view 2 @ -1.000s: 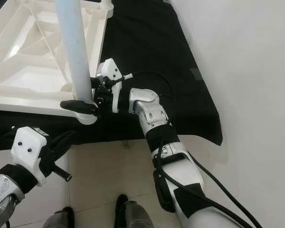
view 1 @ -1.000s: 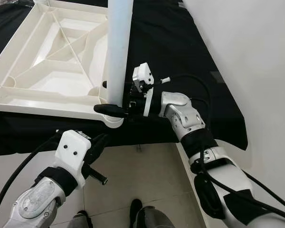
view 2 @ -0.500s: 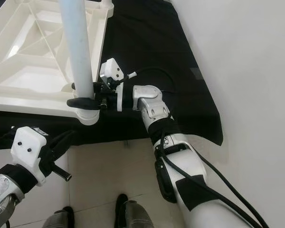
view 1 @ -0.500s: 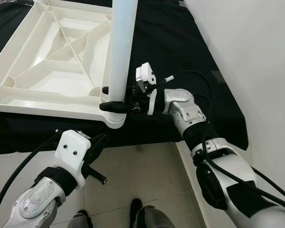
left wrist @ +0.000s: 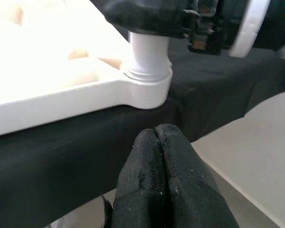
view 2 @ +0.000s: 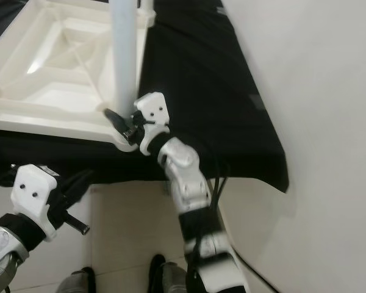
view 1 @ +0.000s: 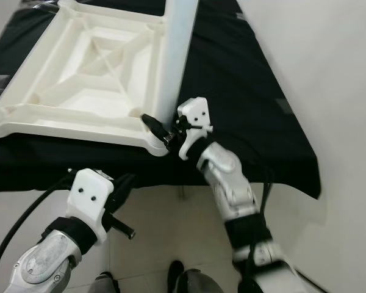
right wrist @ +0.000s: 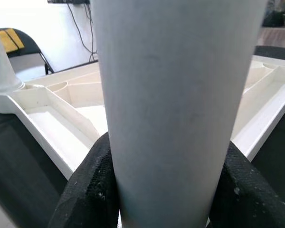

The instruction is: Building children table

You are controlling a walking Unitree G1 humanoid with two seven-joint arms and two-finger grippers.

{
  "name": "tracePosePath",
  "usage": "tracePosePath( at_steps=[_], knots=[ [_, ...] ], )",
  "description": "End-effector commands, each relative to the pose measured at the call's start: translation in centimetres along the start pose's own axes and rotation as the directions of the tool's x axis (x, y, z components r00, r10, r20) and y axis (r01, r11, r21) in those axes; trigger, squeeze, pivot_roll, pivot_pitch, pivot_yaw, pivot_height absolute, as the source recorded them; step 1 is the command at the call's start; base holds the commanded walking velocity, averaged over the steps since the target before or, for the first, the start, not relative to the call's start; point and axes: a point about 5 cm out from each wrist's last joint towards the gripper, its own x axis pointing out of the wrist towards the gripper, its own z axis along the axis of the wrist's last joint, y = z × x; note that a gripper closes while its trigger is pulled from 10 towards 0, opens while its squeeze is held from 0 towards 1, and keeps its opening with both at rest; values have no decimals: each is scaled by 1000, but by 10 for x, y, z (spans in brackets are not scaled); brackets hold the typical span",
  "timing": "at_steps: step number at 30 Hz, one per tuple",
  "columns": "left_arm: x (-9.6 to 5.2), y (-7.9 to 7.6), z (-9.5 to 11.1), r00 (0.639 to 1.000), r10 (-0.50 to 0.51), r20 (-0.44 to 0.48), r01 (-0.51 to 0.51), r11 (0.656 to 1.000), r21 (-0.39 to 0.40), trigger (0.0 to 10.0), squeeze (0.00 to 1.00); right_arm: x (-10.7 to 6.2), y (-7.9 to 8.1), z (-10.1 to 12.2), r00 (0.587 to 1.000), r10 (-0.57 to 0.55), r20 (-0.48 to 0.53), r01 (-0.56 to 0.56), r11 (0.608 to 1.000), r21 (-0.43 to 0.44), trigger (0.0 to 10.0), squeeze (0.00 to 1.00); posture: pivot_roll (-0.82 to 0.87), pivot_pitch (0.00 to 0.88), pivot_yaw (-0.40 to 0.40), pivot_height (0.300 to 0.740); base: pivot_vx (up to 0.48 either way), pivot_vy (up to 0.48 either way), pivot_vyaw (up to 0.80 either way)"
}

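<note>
A white children's tabletop (view 1: 67, 125) lies upside down on a black cloth, ribs showing. A white round leg (view 1: 175, 55) stands upright in the socket (left wrist: 149, 88) at its near right corner. My right gripper (view 1: 157, 127) is shut on the base of this leg; in the right wrist view its black fingers (right wrist: 90, 190) press on both sides of the leg (right wrist: 166, 95). My left gripper (view 1: 123, 186) hangs below the table's front edge, over the floor, with its fingertips (left wrist: 156, 142) pressed together on nothing.
The black cloth (view 1: 262, 122) covers the work surface and drops off at the front edge. A white wall (view 1: 335, 91) runs close on the right. Pale floor tiles (view 1: 171, 226) lie below. Another white leg (right wrist: 0, 61) stands at a further corner.
The tabletop has shifted. My right arm has swung round, so its forearm now reaches the leg from below instead of from the right. It still holds the leg. The left arm is unchanged.
</note>
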Motion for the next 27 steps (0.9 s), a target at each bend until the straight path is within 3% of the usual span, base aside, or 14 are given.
tracePosePath(
  at_steps=[1, 4, 5, 11, 12, 14, 15, 17, 18, 20, 21, 24, 25, 27],
  knots=[
    [-1, -4, -1, 1000, -25, -10, 25, 1000, 7, 10000, 0, -8, 18, -45, 982, 32, -188, -18, 997, 74, 0, 0, 128, 294, -170, 740, 0, 0, 0],
    [1, -4, -1, 1000, -25, -6, 25, 1000, 7, 10000, 0, 5, 22, -39, 985, 66, -157, -57, 996, 63, 0, 0, 133, 289, -176, 740, 0, 0, 0],
    [2, -4, -1, 1000, -24, -4, 24, 1000, 8, 10000, 0, 10, 22, -36, 986, 72, -152, -65, 996, 55, 10000, 0, 133, 289, -177, 740, 0, 0, 0],
    [3, -4, 0, 1000, -28, 1, 28, 1000, 9, 10000, 0, 23, 16, -16, 987, 115, -111, -110, 993, 47, 10000, 47, 133, 290, -174, 740, 0, 0, 0],
    [4, -5, 0, 1000, -31, 3, 31, 999, 7, 10000, 0, 26, 14, -5, 982, 170, -78, -165, 984, 62, 10000, 624, 135, 290, -174, 740, 0, 0, 0],
    [4, -5, 0, 1000, -31, 3, 31, 999, 7, 10000, 0, 26, 14, -5, 982, 170, -78, -165, 984, 62, 10000, 624, 135, 290, -174, 740, 0, 0, 0],
    [4, -5, 0, 999, -34, 4, 34, 999, 7, 10000, 0, 25, 15, 5, 968, 245, -54, -242, 969, 57, 10000, 1000, 139, 291, -174, 740, 0, 0, 0],
    [4, -5, 0, 999, -33, 5, 33, 999, 9, 10000, 0, 23, 10, 26, 899, 438, 6, -438, 899, 6, 10000, 1000, 142, 292, -175, 740, 0, 0, 0],
    [4, -5, 0, 999, -33, 5, 33, 999, 9, 10000, 0, 23, 10, 26, 899, 438, 6, -438, 899, 6, 10000, 1000, 142, 292, -175, 740, 0, 0, 0],
    [4, -4, 1, 999, -32, 5, 32, 999, 10, 10000, 0, 22, 5, 33, 851, 525, 19, -525, 851, -8, 10000, 945, 152, 293, -172, 740, 0, 0, 0],
    [4, -4, 1, 999, -31, 6, 31, 999, 12, 10000, 0, 19, -4, 36, 772, 635, -21, -635, 769, -69, 10000, 0, 163, 294, -179, 740, 0, 0, 0],
    [4, -4, 1, 999, -31, 6, 31, 999, 13, 10000, 0, 19, -7, 35, 743, 667, -53, -669, 738, -92, 10000, 0, 163, 294, -179, 740, 0, 0, 0],
    [3, -5, 1, 1000, -31, -1, 31, 999, 21, 10000, 0, 19, -13, 34, 697, 706, -126, -717, 683, -138, 10000, 0, 178, 299, -191, 740, 0, 0, 0],
    [3, -4, 0, 1000, -30, -4, 30, 999, 24, 10000, 0, 21, -15, 36, 685, 716, -133, -728, 670, -144, 10000, 0, 178, 299, -191, 740, 0, 0, 0]
  ],
)
